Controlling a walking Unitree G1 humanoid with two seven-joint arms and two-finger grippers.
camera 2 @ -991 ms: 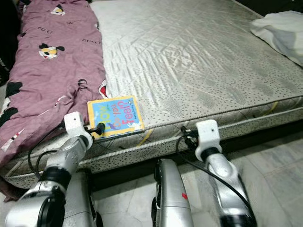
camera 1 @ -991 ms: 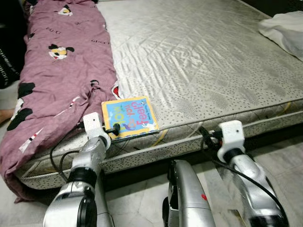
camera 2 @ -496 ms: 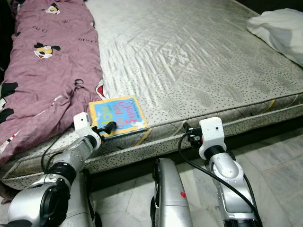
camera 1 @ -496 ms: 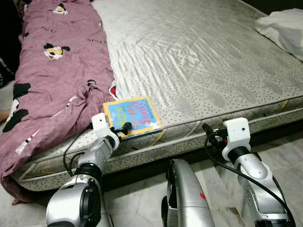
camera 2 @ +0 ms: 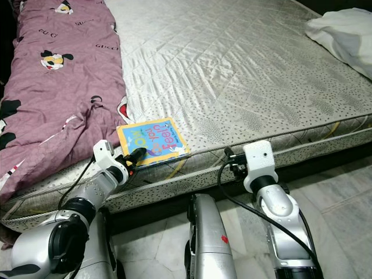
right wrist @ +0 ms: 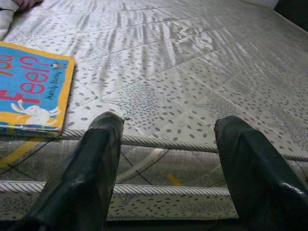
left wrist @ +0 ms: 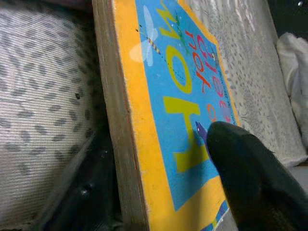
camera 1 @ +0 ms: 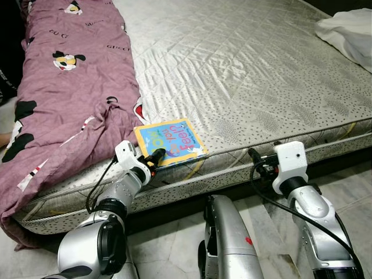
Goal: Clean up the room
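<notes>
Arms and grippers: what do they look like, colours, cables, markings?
Both arms are shiny silver with rounded segments and black joint rings. Each wrist carries a white blocky camera housing, with a black cable looping back along the forearm. The left gripper and right gripper have long, glossy black fingers with rounded tips. A small red mark sits on the silver part between the arms.

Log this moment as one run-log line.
phase: grasping book | left gripper: at the book's near corner, one finger on cover | right gripper: open, at mattress edge | book: flat on mattress beside blanket
</notes>
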